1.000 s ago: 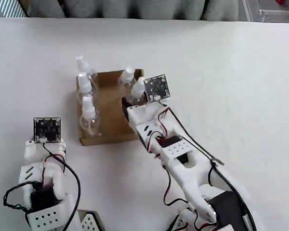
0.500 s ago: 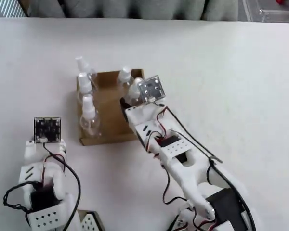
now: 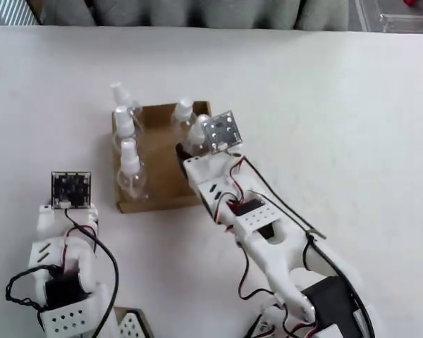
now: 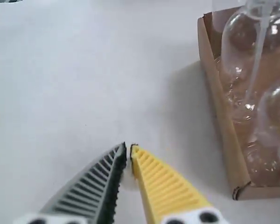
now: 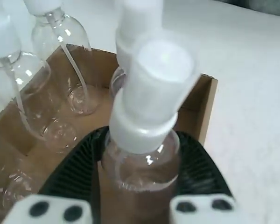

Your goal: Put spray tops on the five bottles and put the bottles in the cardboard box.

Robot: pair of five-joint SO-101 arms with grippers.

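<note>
White tabletop (image 3: 338, 105): at left, the left pincer (image 4: 128, 149) hangs clenched and empty, its arm folded short of the cardboard box (image 3: 162, 158). The box holds four capped bottles (image 3: 129, 165), all upright. The right pincer (image 5: 140, 163), arm outstretched, grasps a fifth bottle (image 5: 144, 107) upright just inside the box's right wall.

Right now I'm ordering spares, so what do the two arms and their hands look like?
The left arm and right arm are white plastic shells with holed motor blocks, looped with black and red cables; each wrist carries a square circuit board. The left hand has one grey and one yellow ribbed finger; the right hand has black ribbed ones.
</note>
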